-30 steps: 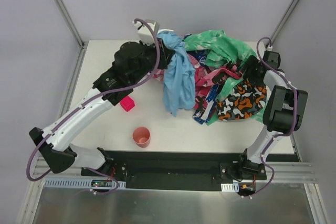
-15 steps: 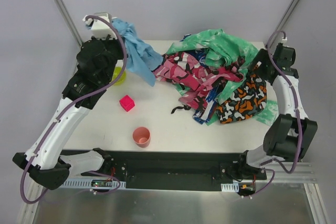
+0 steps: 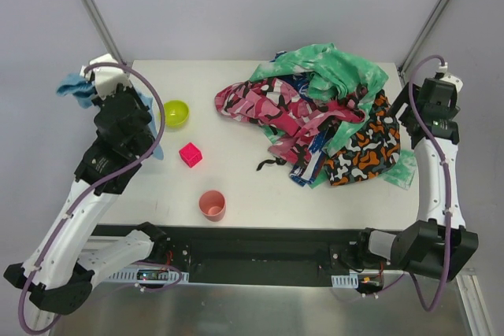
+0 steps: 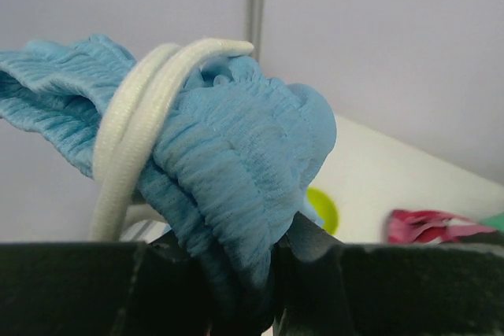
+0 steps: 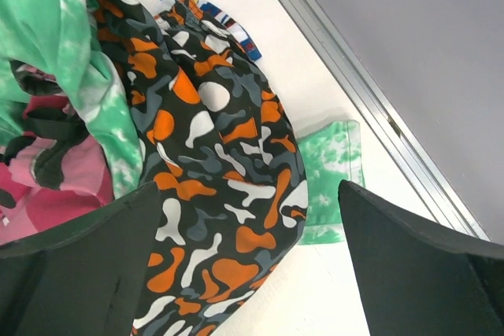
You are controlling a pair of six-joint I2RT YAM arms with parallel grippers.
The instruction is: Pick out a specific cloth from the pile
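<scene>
Left arm is reaching out over the far-left corner of the worktop [image 3: 236, 175], elbow bent, with the left end effector [image 3: 99, 78] clamped on the cloth [image 3: 72, 87]. In the wrist view the light blue fabric [image 4: 236, 163] is bunched up between the dark fingers, with a white cable [image 4: 126, 155] looped across it. The right arm stands tall at the right edge. Its right end effector [image 5: 248, 226] is spread wide with nothing in it, hanging over the orange camo part of the pile [image 3: 323, 112].

Containers: a yellow-green bowl [image 3: 175, 112] and a pink cup [image 3: 212, 204], and both just show their bare insides. A pink cube [image 3: 190, 154] sits on the worktop between them, in neither one.

Compared with half a second ago, the left arm has swung further left and nearer, so the cloth is now well apart from the pile, and the bowl it was covering is in plain view. The right end effector has backed off to the right.
</scene>
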